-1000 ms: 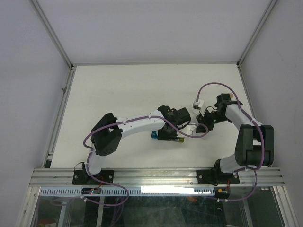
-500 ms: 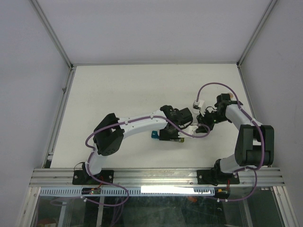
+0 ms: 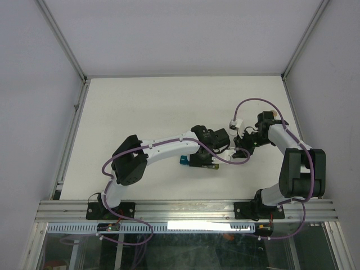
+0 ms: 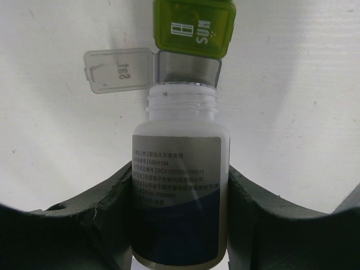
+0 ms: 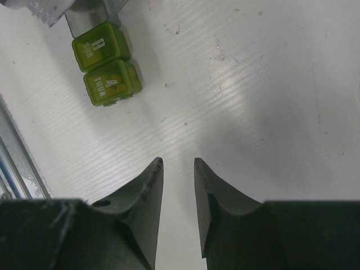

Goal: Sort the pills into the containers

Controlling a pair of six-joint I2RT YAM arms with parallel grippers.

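My left gripper (image 4: 180, 169) is shut on a white bottle (image 4: 180, 191) with a grey and dark blue label. The bottle has no cap, and its mouth sits right at an open grey compartment (image 4: 188, 67) of the containers strip. That compartment's clear lid (image 4: 118, 70) is flipped open to the left. A closed yellow-green compartment (image 4: 194, 25) marked SUN lies beyond it. In the top view the strip (image 3: 184, 161) is mostly hidden under my left gripper (image 3: 207, 154). My right gripper (image 5: 178, 163) is open and empty above bare table; it also shows in the top view (image 3: 239, 151). No pills show.
Two closed green compartments (image 5: 107, 64) lie at the upper left of the right wrist view, beside a metal rail (image 5: 17, 163). The two grippers are close together in the middle of the white table (image 3: 169, 107), which has low walls round it.
My left arm has shifted very slightly to the right with the bottle. The right arm has not visibly moved.
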